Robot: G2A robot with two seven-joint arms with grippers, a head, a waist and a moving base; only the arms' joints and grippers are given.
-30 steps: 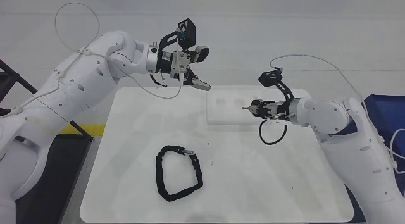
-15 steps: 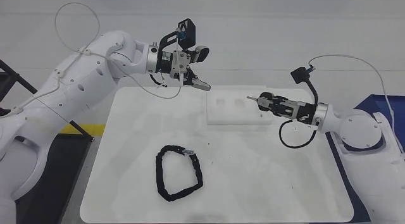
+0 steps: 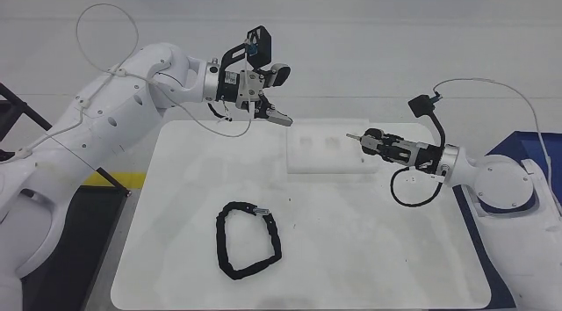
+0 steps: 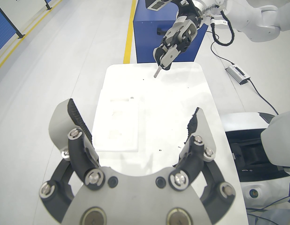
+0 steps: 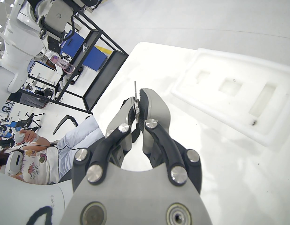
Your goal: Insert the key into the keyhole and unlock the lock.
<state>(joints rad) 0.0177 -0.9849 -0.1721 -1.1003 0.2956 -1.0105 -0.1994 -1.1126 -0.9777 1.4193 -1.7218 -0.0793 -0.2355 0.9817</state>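
The right end effector [image 3: 364,139] was clamped narrowly on a small silver metal key [image 3: 353,136], its blade sticking out past the fingertips [image 5: 145,94]. The key hung above the white table [image 3: 351,249], just over the right end of a white foam tray [image 3: 325,166] with rectangular recesses. The lock, a black fabric-covered chain loop [image 3: 248,241] with a small metal piece at its far side, lay flat on the near left part of the table, well apart from the key. The left end effector [image 3: 279,118] hung above the table's far edge beside the tray with its jaws spread wide, holding nothing.
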